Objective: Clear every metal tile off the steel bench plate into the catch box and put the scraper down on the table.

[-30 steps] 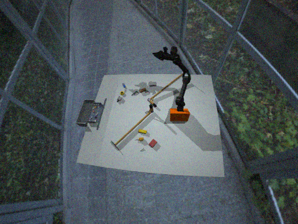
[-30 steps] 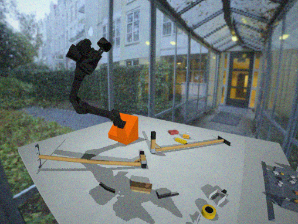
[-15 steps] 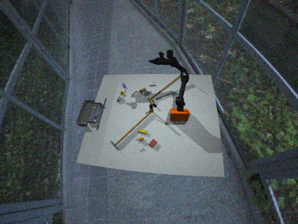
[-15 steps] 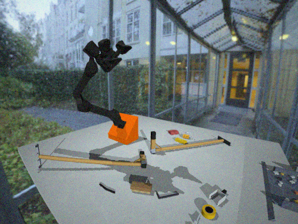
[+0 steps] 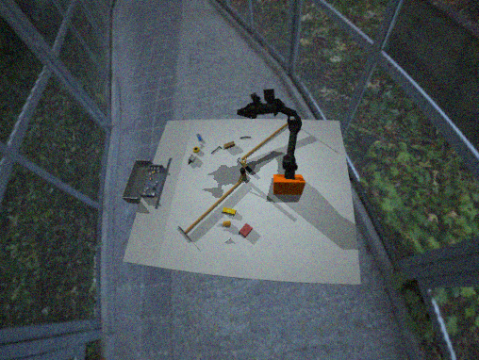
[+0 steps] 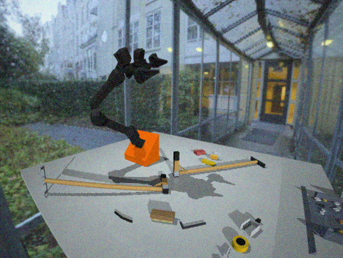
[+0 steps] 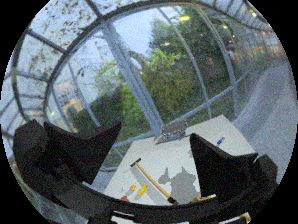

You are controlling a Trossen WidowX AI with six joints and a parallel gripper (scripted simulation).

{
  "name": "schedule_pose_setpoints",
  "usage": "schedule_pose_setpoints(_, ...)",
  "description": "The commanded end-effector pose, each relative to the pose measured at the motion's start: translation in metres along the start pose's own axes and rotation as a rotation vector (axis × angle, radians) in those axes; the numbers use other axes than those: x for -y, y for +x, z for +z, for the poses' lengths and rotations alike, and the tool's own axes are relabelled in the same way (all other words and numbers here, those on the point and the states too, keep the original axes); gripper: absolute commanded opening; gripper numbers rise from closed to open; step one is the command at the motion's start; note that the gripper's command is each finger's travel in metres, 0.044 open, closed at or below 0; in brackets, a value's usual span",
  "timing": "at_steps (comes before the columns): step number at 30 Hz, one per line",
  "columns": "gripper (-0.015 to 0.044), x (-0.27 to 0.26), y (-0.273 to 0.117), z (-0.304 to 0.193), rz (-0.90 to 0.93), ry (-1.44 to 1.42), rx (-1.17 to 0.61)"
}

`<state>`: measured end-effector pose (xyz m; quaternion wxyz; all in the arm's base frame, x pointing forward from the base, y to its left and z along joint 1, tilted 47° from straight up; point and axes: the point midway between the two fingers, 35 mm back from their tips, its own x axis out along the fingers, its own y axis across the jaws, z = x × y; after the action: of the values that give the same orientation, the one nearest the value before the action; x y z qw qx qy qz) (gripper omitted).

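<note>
The dark steel plate [image 5: 133,189] [image 6: 325,223] lies at the table's far end from the arm, with several small metal tiles [image 5: 152,178] [image 6: 337,205] on it; I cannot clearly separate the catch box. A wooden-handled tool with a flat dark head [image 5: 214,204] [image 6: 219,167] [image 7: 153,183] lies on the table, its black grip upright near the middle. A second wooden-handled tool [image 5: 266,140] [image 6: 104,185] with a thin crossbar lies behind it. Both look long. My gripper [image 5: 239,112] [image 6: 163,66] [image 7: 157,131] is open and empty, high above the table and away from both tools.
A red block [image 5: 245,230] [image 6: 199,152], a yellow block [image 5: 229,211] [image 6: 208,163] and an orange piece [image 5: 226,223] [image 6: 214,157] lie beside the flat-headed tool. A wooden block [image 5: 229,145] [image 6: 162,215], a yellow roll [image 6: 240,249] and a blue item [image 5: 199,138] [image 7: 220,141] lie on the other side.
</note>
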<state>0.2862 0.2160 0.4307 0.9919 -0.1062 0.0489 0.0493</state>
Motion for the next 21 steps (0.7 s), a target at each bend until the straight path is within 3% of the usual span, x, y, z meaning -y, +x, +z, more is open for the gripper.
schedule_pose_setpoints(1, 0.0440, -0.017, 0.004, -0.018, 0.018, -0.036, -0.037)
schedule_pose_setpoints(21, 0.0440, -0.090, 0.003, -0.107, 0.111, -0.232, -0.198)
